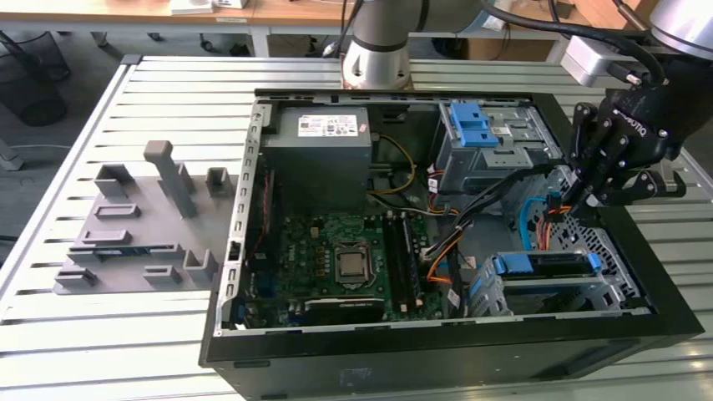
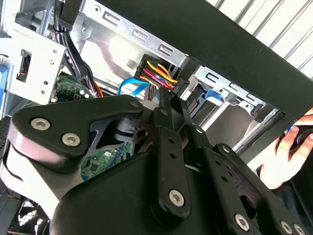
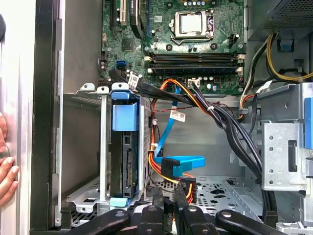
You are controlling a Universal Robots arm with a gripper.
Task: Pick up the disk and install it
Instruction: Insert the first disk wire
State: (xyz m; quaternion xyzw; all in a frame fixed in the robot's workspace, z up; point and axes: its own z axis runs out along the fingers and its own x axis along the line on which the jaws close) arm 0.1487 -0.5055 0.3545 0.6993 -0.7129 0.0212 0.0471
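The disk point(image 1: 543, 265), in its blue plastic carrier, sits inside the lower drive bay of the open computer case point(image 1: 446, 347), at the exterior view's right. In the first wrist view the disk point(image 3: 124, 156) stands edge-on in the metal bay, with the carrier's blue tab on its near end. My black gripper point(image 1: 570, 200) hangs inside the case just behind that bay. Its fingers are closed together on a black power connector point(image 3: 188, 188) with red, yellow and orange wires. The same power connector point(image 2: 178, 86) sticks out past the gripper point(image 2: 171, 101) in the second wrist view.
A grey power-supply box point(image 1: 323, 146) and a drive cage with blue latches point(image 1: 479, 134) fill the case's back. The motherboard point(image 1: 346, 259) lies in the middle. Black cable bundles point(image 3: 230, 127) and a blue data cable point(image 3: 182, 164) cross nearby. A person's hand point(image 3: 6, 174) is beside the case. A grey fixture point(image 1: 139, 225) stands on the table.
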